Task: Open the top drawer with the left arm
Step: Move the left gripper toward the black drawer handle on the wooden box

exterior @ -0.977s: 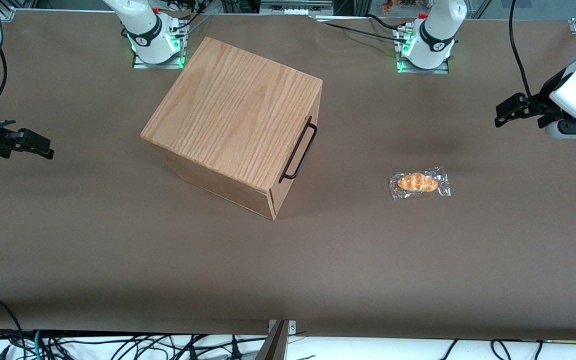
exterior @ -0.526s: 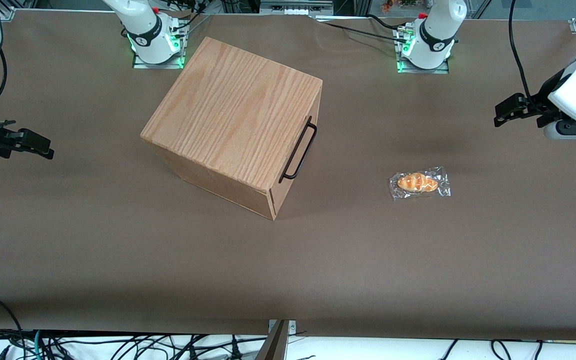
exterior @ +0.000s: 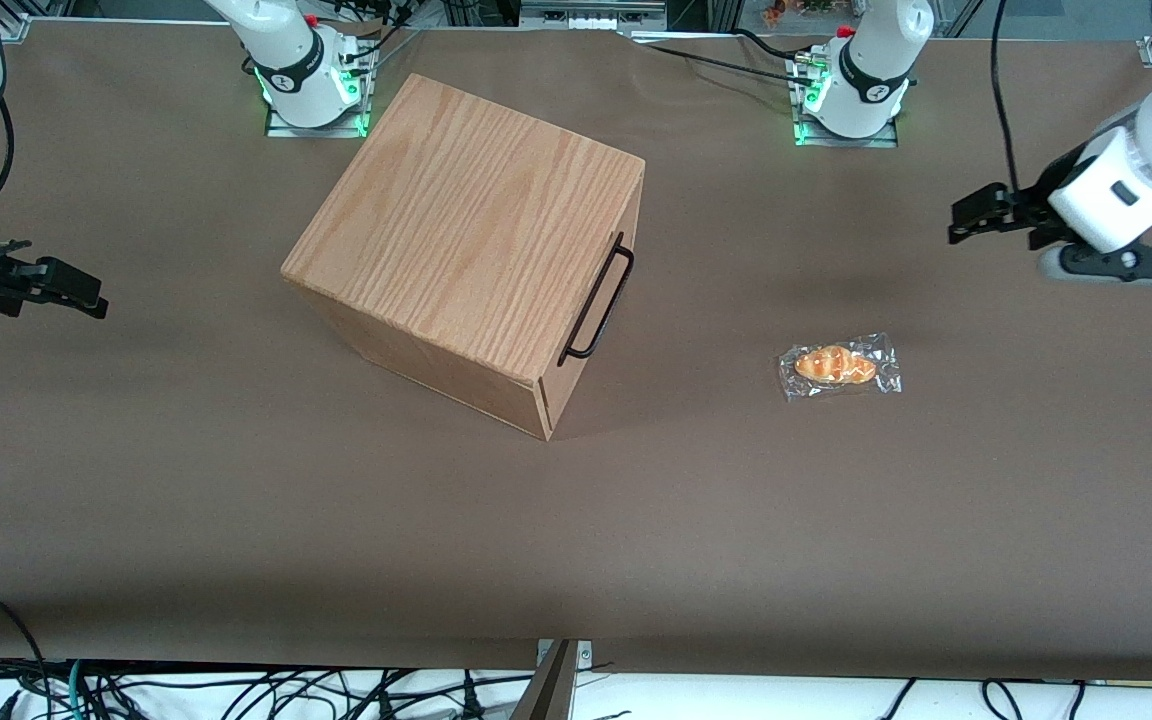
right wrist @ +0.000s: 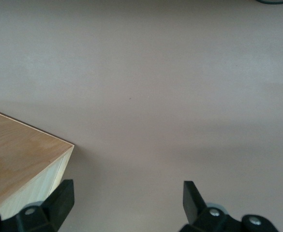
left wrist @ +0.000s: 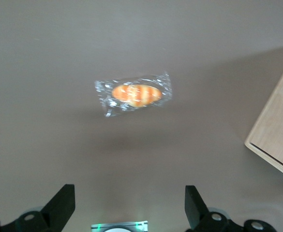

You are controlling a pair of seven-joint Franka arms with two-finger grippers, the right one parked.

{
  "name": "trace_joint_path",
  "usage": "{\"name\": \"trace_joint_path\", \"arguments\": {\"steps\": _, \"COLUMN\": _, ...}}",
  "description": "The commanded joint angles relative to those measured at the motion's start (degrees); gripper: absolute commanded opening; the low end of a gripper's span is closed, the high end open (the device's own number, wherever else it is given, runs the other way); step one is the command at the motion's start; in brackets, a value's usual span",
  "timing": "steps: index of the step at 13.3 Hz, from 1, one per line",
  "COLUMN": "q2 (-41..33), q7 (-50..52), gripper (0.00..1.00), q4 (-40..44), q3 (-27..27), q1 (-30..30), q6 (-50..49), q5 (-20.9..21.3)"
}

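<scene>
The oak-grain box (exterior: 471,225) stands mid-table, and its front faces the working arm's end. Its top drawer (exterior: 591,300) sits flush with that front, carrying a long black wire handle (exterior: 597,303). My left arm's gripper (exterior: 958,220) hangs over the table at the working arm's end, well apart from the handle and pointing toward the box. In the left wrist view the gripper (left wrist: 129,205) is open, with bare table between its fingers (left wrist: 60,203). A corner of the box (left wrist: 276,130) also shows there.
A wrapped bread roll (exterior: 839,365) (left wrist: 134,94) lies on the brown table (exterior: 736,500) between the gripper and the box, nearer to the front camera than the gripper. Two arm bases (exterior: 851,90) stand at the table's back edge.
My left gripper has moved toward the box and a little farther from the front camera. The box, drawer and bread have not moved.
</scene>
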State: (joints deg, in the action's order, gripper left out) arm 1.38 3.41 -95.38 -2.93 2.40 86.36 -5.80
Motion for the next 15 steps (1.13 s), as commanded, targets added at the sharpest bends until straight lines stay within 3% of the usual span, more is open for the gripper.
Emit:
{"name": "trace_joint_path", "arguments": {"steps": 1, "q2": 4.22, "q7": -0.95, "gripper": 1.00, "q4": 2.73, "q3": 0.29, "q1": 3.56, "q6": -0.22, "q5": -2.98}}
{"name": "trace_joint_path", "arguments": {"steps": 9, "q2": 17.68, "q7": 0.02, "gripper": 1.00, "q4": 16.53, "q3": 0.38, "q1": 18.95, "q6": 2.14, "q5": -5.28}}
{"name": "trace_joint_path", "arguments": {"steps": 15, "q2": 23.22, "q7": -1.04, "gripper": 1.00, "q4": 16.81, "q3": 0.29, "q1": 24.66, "q6": 14.53, "q5": -7.55}}
